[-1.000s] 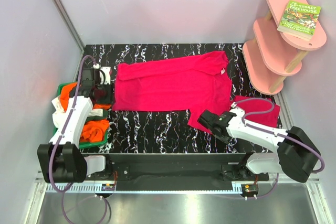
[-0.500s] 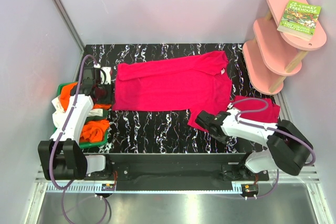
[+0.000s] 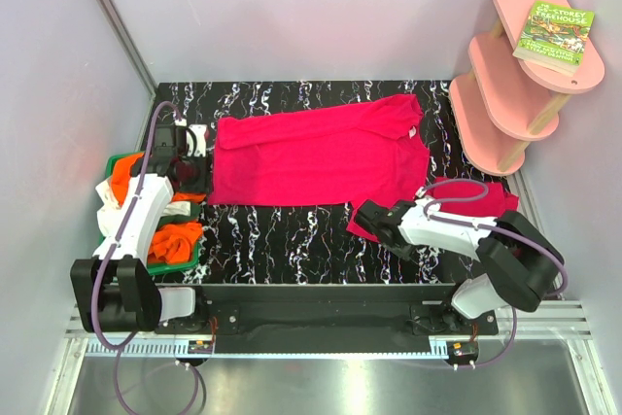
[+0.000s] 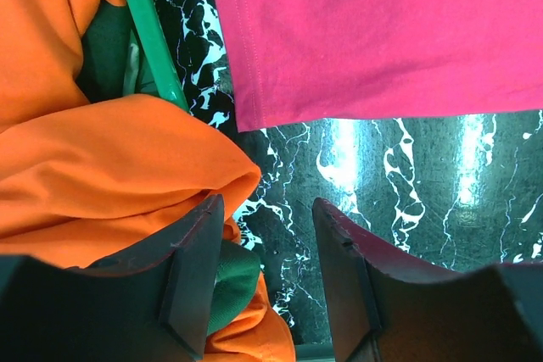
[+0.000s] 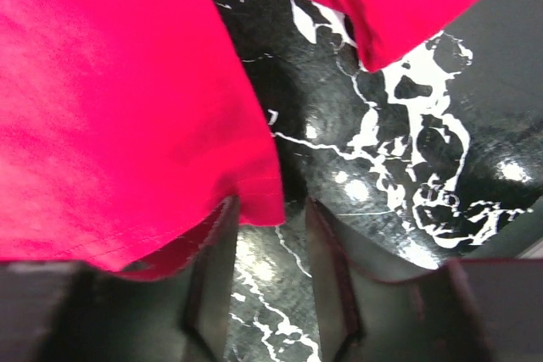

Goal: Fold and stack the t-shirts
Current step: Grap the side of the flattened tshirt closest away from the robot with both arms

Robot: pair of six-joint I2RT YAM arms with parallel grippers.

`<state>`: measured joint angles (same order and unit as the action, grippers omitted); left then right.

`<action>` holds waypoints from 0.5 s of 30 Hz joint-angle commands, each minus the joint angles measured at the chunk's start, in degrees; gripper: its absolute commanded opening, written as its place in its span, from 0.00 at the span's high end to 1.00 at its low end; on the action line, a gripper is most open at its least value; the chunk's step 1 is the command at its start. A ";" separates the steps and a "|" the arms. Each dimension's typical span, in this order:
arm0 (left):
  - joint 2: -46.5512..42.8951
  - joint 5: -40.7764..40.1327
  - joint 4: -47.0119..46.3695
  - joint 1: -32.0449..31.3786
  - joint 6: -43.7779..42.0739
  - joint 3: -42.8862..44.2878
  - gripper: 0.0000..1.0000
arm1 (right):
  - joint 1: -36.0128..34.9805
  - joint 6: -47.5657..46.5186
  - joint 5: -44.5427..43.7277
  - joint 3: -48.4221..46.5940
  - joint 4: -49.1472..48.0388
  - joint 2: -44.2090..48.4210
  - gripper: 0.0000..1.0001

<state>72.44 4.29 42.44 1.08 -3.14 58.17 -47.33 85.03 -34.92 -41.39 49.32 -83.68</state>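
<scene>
A large crimson-pink t-shirt point(image 3: 321, 153) lies spread flat on the black marbled table point(image 3: 292, 240). A second crimson-pink shirt point(image 3: 476, 203) lies at the right, partly under my right arm. My right gripper point(image 3: 367, 217) is at the large shirt's near-right sleeve corner. In the right wrist view its jaws point(image 5: 271, 205) stand open, and the cloth corner point(image 5: 254, 192) reaches under the left finger and into the gap. My left gripper point(image 3: 190, 177) point(image 4: 267, 205) is open over the tray's edge. An orange shirt point(image 4: 110, 167) lies under its left finger, and bare table shows between the jaws.
A green tray point(image 3: 110, 161) point(image 4: 148, 31) at the left holds orange shirts point(image 3: 175, 240) and white cloth point(image 3: 181, 208). A pink tiered shelf point(image 3: 515, 75) with a book point(image 3: 554, 36) stands at the back right. Walls close in the table on three sides.
My right gripper has slid left along the near edge to the large crimson shirt's sleeve corner, and its jaws have narrowed a little. The left arm has barely moved.
</scene>
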 commanded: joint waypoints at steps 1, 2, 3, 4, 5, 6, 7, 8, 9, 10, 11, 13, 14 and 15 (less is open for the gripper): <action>0.94 0.71 -0.43 0.24 -1.52 2.82 0.49 | 0.57 3.64 -0.33 -1.59 -0.01 -2.89 0.60; 1.03 0.54 -0.42 0.24 -1.70 2.91 0.49 | 0.57 4.00 0.98 -1.51 -0.10 -3.24 0.65; 1.03 0.37 -0.42 0.24 -1.87 3.00 0.49 | 0.57 3.91 1.69 -1.59 -0.01 -3.42 0.66; 1.21 0.19 -0.34 0.24 -2.48 3.00 0.49 | 0.57 4.00 2.65 -1.68 0.25 -3.59 0.68; 1.38 0.01 -0.42 0.24 -2.66 3.17 0.49 | 0.57 4.00 2.92 -1.94 0.42 -3.68 0.70; 1.56 -0.08 -0.34 0.24 -2.84 3.09 0.49 | 0.49 4.09 3.19 -2.03 0.77 -3.68 0.72; 1.65 -0.16 -0.34 0.24 -3.10 3.09 0.49 | 0.57 4.26 3.54 -2.03 0.95 -3.51 0.73; 1.91 -0.16 -0.34 0.24 -3.19 3.09 0.49 | 0.57 4.52 3.54 -2.47 1.39 -3.51 0.74; 1.91 -0.25 -0.34 0.24 -3.28 3.09 0.49 | 0.49 4.53 3.54 -2.73 1.91 -3.60 0.74; 1.91 -0.25 -0.34 0.24 -3.37 3.00 0.49 | 0.49 4.53 3.37 -3.00 2.18 -3.68 0.74; 1.91 -0.16 -0.34 0.15 -3.28 2.83 0.49 | 0.57 4.35 3.45 -3.52 2.44 -4.12 0.74; 2.00 0.18 -0.34 0.24 -3.46 2.47 0.49 | 0.57 4.35 3.45 -3.88 2.80 -4.65 0.81; 2.00 0.19 -0.25 0.24 -3.37 2.30 0.49 | 0.57 4.44 3.45 -3.96 2.97 -5.00 0.88; 2.09 0.36 -0.33 0.24 -3.28 2.30 0.49 | 0.57 4.26 3.36 -4.05 2.97 -5.26 0.97</action>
<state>74.35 4.27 43.00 1.08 -5.56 58.57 -47.07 87.59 -33.32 -44.58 50.39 -87.07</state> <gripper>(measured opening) 0.511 0.152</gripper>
